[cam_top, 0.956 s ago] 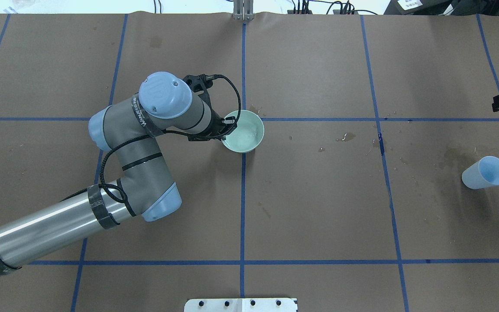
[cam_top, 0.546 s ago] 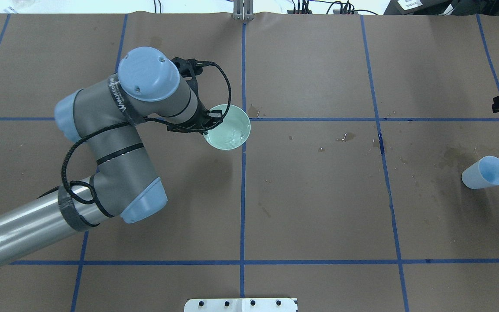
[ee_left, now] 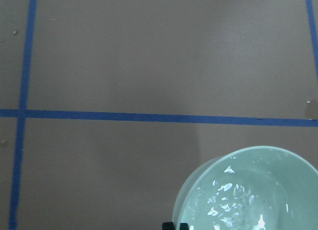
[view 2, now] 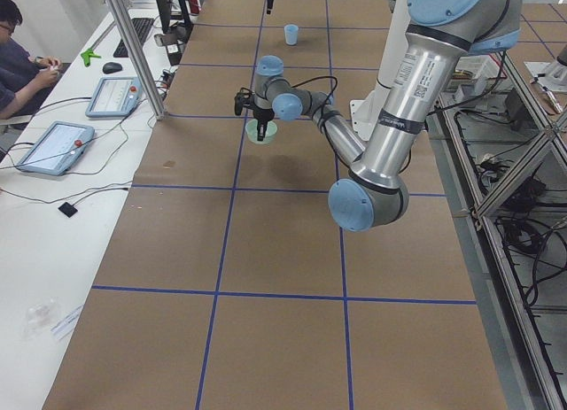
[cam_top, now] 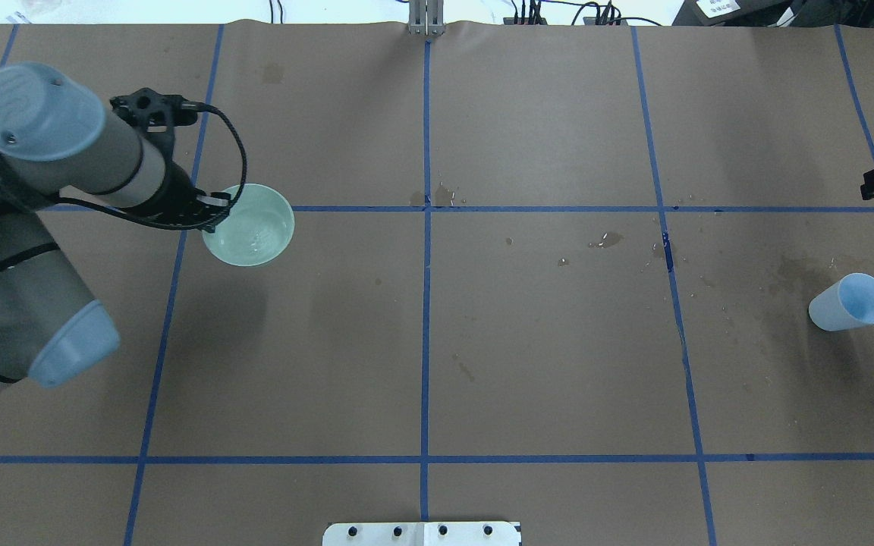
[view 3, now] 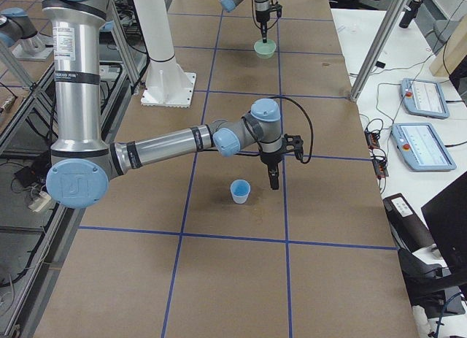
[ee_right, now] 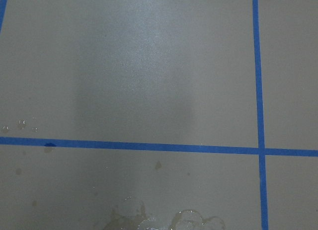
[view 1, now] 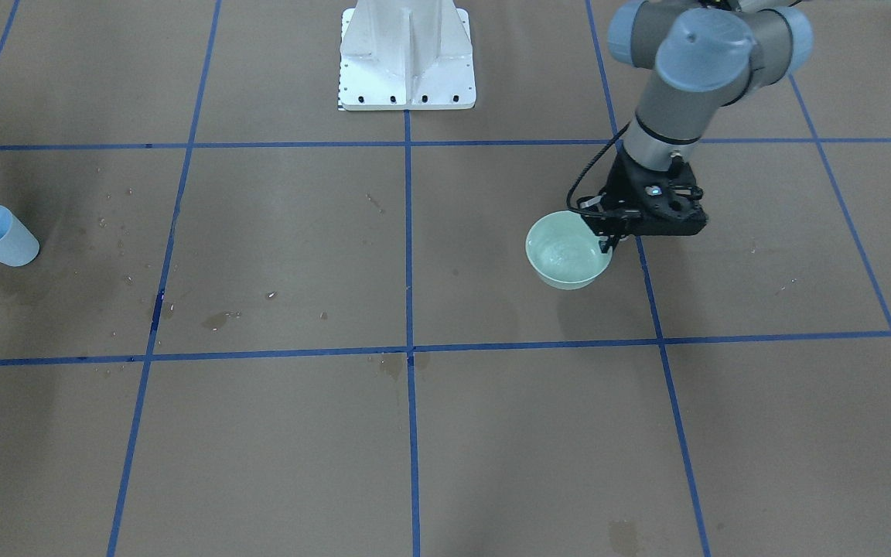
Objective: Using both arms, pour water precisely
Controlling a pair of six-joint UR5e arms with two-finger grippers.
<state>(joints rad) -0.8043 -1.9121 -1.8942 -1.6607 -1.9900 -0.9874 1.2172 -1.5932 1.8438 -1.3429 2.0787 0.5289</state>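
Silver-grey tubes on left arm [cam_top: 4, 254], right arm [view 3: 168, 142]; light-blue round joint caps [cam_top: 35, 110]; black cables [cam_top: 236, 155]; white bolted pedestal [view 1: 407, 54].

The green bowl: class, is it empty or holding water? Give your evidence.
Holding a little water: bright ripples glint across the inside of the green bowl in the left wrist view.

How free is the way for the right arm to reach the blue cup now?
Probably yes. The right tool hangs just beside the upright blue cup, apart from it, with nothing standing between them. The left tool holds the green bowl far away.
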